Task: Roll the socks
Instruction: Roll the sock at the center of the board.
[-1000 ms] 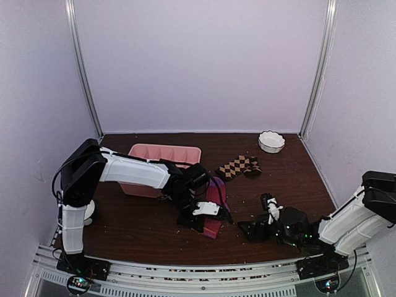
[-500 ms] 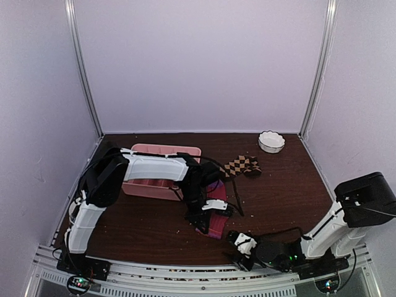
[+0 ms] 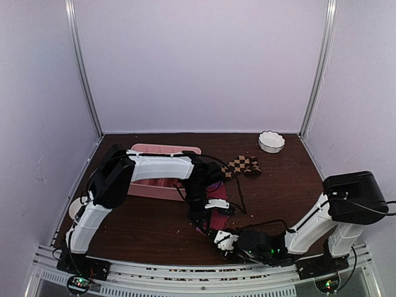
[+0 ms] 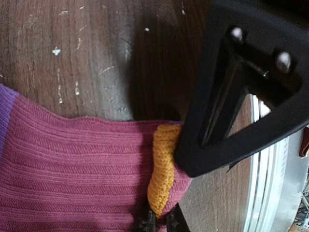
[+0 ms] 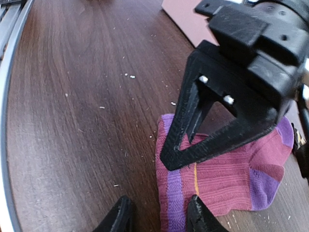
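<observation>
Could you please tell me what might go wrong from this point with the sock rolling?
The right tool sits right beside the left tool, so they may collide. It straddles only the edge of the magenta ribbed fabric sock and may close on little fabric. The left tool pinches just the orange cuff, which could slip.

Two socks [image 3: 241,166]; one tray [image 3: 164,149]; one bowl [image 3: 271,142]
</observation>
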Available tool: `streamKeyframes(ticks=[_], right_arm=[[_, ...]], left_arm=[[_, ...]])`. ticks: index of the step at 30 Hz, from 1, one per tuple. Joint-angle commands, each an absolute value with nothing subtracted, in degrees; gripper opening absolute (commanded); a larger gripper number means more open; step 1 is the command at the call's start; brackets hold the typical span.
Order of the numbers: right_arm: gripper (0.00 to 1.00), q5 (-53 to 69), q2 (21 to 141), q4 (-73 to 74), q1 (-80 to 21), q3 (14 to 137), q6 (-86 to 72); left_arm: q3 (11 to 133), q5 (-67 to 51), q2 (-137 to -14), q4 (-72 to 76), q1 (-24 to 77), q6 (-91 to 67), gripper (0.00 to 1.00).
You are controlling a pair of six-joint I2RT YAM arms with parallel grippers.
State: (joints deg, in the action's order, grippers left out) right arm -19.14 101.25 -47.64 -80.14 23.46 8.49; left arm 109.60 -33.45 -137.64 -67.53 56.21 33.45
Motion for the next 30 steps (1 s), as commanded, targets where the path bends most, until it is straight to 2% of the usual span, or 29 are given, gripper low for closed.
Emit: streamKeyframes(ticks=[1, 7, 12, 15, 20, 21, 22, 24, 30], right_arm=[[0.36, -13.54, 103.15, -43.63, -77.96, 25.92, 11.44], [0.31, -11.97, 104.23, -41.38, -75.44, 27.13, 10.63], [0.26, -11.38, 105.74, -38.56, -74.62, 27.34, 8.96], [0.22, -9.21, 106.7, -37.74, -74.45, 26.31, 5.37], [0.12, -7.15, 109.17, -34.95, -74.36, 25.92, -1.99], [0.08, -6.94, 109.51, -35.49, -74.31, 25.26, -3.49], [0.06, -6.68, 109.73, -36.78, -74.35, 24.33, -4.96], [0.01, -6.24, 109.98, -39.38, -74.33, 22.18, -7.94], [0.0, -2.68, 109.74, -45.94, -74.27, 17.99, -15.54]], left_arm=[[106.69, -22.42, -145.97, -68.73, 57.57, 33.11, 0.0], [107.27, -22.95, -146.09, -69.62, 57.61, 34.06, 0.0], [107.48, -22.88, -145.7, -70.23, 57.62, 35.2, 0.08], [106.8, -23.23, -144.08, -69.81, 57.53, 35.63, 0.22], [103.08, -23.62, -136.59, -64.52, 56.82, 34.54, 0.39], [102.34, -23.45, -134.78, -63.39, 56.6, 33.95, 0.48], [101.45, -23.21, -132.74, -62.08, 56.34, 33.59, 0.51], [98.63, -22.55, -128.74, -59.56, 55.88, 33.28, 0.69], [83.69, -21.03, -115.58, -47.42, 55.52, 34.71, 0.71]])
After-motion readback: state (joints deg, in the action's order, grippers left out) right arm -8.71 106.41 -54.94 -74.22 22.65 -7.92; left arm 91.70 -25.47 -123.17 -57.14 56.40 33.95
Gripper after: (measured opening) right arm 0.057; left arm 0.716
